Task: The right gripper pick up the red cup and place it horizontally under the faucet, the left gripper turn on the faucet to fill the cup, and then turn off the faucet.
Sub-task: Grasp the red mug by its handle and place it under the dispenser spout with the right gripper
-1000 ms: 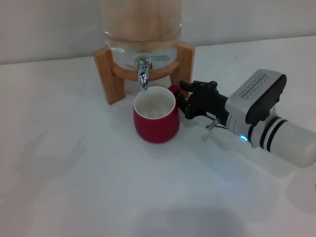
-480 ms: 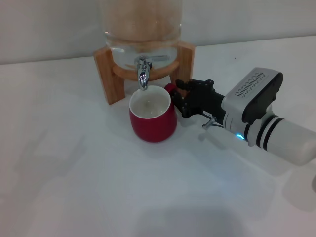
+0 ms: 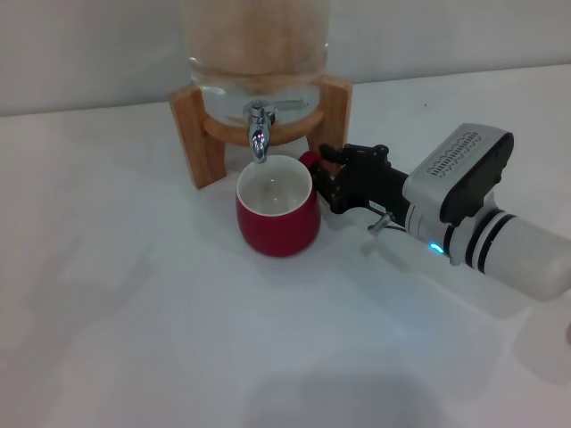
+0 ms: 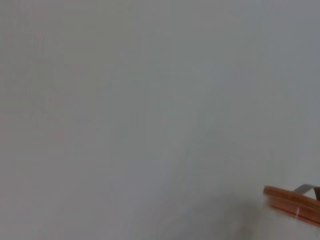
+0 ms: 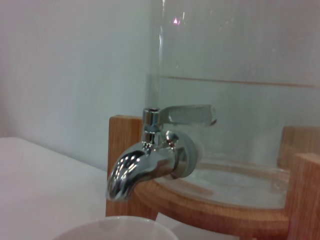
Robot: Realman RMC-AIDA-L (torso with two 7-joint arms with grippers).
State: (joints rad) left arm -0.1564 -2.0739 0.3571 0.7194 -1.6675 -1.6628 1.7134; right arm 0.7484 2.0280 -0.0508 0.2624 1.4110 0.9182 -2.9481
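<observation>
Your red cup [image 3: 277, 217] stands upright on the white table [image 3: 134, 312], mouth up, directly below the faucet [image 3: 259, 134] spout — the rim sits just under the nozzle, no contact visible. The inside of the cup is white; whether it holds any water cannot be told. In the right wrist view the faucet [image 5: 150, 165] shows its lever lying level, to one side, against the glass dispenser [image 5: 235, 75]. The dispenser rests in a wooden stand [image 3: 192, 143] behind the cup. Your right gripper [image 3: 323, 174] is at the cup's right side, its black fingers pinched on the red handle [image 3: 310, 160]. Your left gripper is out of sight — its wrist view shows only wall and the edge of the dispenser's lid.
</observation>
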